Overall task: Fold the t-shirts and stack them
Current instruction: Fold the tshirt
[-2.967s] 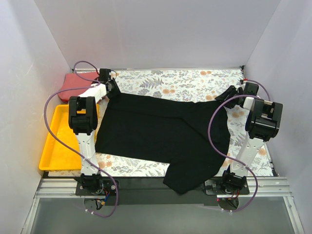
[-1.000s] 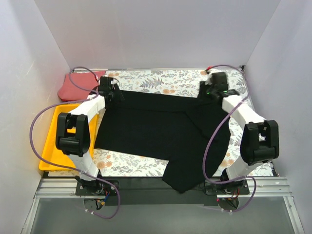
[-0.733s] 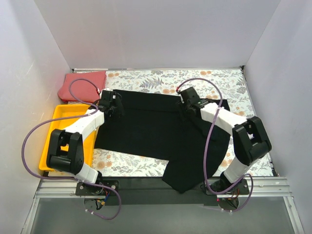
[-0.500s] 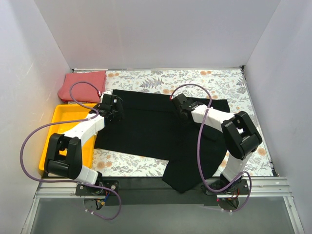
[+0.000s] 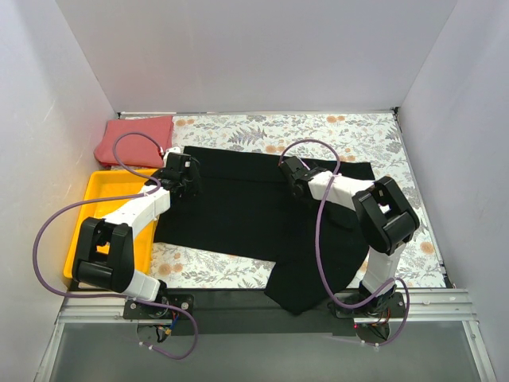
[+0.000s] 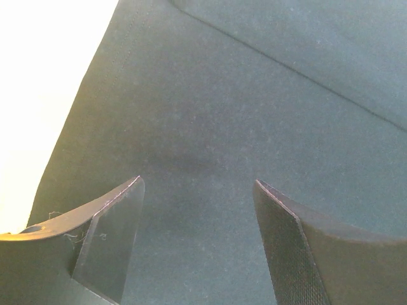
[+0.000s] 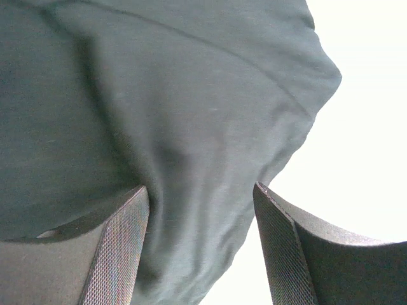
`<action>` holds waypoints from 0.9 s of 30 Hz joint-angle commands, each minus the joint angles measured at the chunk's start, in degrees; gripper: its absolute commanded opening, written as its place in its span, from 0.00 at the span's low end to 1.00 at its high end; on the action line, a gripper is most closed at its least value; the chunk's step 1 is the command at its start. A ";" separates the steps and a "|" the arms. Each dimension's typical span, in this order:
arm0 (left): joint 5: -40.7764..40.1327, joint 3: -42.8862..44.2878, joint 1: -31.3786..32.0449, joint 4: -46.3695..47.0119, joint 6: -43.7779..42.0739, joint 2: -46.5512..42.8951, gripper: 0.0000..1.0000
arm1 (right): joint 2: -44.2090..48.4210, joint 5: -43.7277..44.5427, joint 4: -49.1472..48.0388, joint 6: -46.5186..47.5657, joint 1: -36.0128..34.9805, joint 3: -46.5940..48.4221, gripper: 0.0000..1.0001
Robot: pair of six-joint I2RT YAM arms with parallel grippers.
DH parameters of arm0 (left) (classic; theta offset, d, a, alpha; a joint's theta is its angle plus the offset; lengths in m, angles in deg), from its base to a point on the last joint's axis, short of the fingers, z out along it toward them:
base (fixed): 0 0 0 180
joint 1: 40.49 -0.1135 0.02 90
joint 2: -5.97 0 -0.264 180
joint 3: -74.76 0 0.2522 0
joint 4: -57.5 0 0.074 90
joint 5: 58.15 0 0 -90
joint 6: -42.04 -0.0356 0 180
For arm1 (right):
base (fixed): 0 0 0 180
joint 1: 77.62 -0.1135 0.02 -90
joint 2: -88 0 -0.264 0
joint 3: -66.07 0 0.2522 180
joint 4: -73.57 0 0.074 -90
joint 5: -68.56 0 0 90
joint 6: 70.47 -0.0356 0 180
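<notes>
Overhead, the black shirt (image 5: 238, 207) lies spread across the centre of the floral cloth (image 5: 318, 131), one end reaching past the cloth's lower edge. The red shirt (image 5: 135, 137) sits folded at upper left, above the tray (image 5: 83, 231). Both arms bend sharply at the elbow, with the left gripper (image 5: 184, 177) over the shirt's left edge and the right gripper (image 5: 290, 177) at mid-frame. Left wrist view: jaws wide apart over flat black fabric, gripping nothing. Right wrist view: jaws equally wide above a rumpled fold, empty.
</notes>
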 commanded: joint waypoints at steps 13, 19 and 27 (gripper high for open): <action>-0.11 0.83 0.05 0.88 -0.94 -0.77 0.68 | -1.62 -11.30 -0.24 5.79 17.48 14.12 0.71; 0.42 0.91 0.05 0.79 -1.03 -0.25 0.68 | -1.72 -19.84 3.54 1.66 22.06 18.26 0.67; 0.95 1.09 0.13 0.88 -1.03 0.02 0.68 | 4.88 -26.61 2.76 3.32 16.09 8.96 0.54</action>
